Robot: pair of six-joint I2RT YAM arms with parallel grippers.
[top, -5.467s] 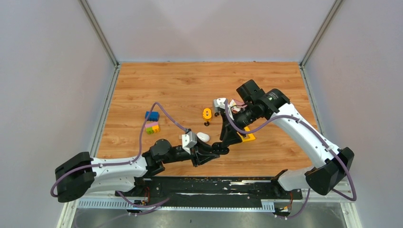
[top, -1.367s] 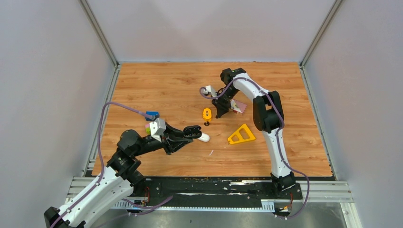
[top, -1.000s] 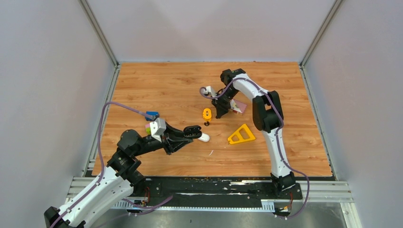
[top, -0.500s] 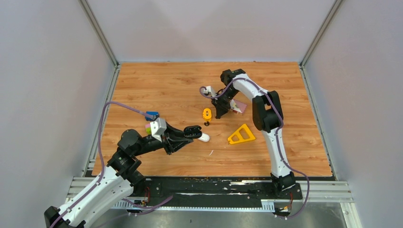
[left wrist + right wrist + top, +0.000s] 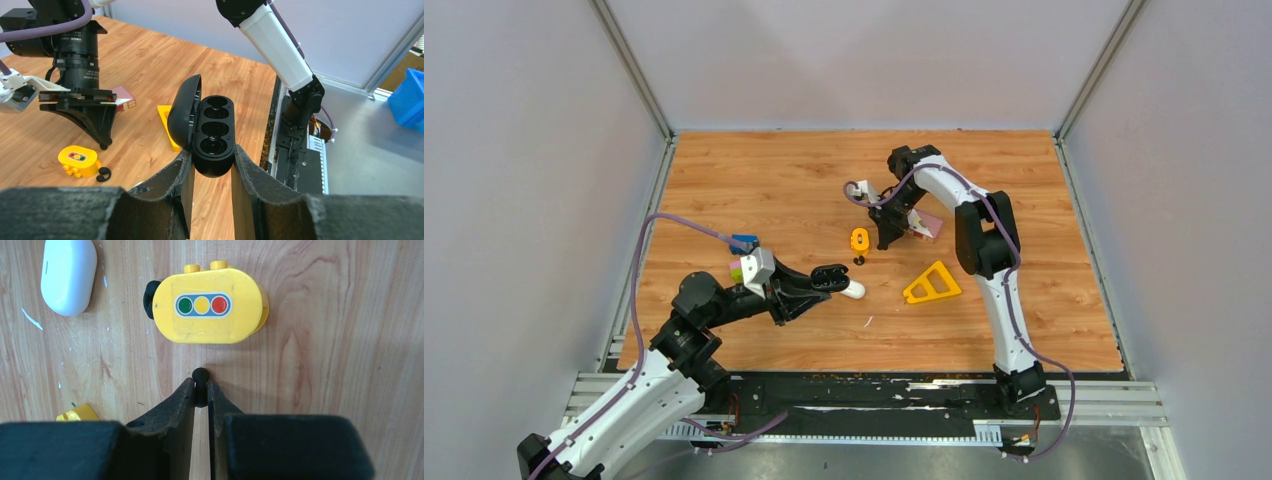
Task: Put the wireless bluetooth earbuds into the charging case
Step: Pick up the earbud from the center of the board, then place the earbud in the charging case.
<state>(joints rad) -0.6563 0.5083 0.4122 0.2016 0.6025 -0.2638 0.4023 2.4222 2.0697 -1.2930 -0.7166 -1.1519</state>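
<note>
Right gripper (image 5: 200,388) is pinched tight on a tiny glossy black earbud (image 5: 200,375), low over the wood-grain table (image 5: 325,365) and just short of the yellow traffic-light block (image 5: 210,305). A second black bud (image 5: 149,299) peeks from the block's left edge, with a smooth white case (image 5: 68,272) beyond. Left gripper (image 5: 211,156) clamps the black charging case (image 5: 216,125), lid (image 5: 183,115) swung open to the left, round wells facing up, long axis running straight out along the fingers.
</note>
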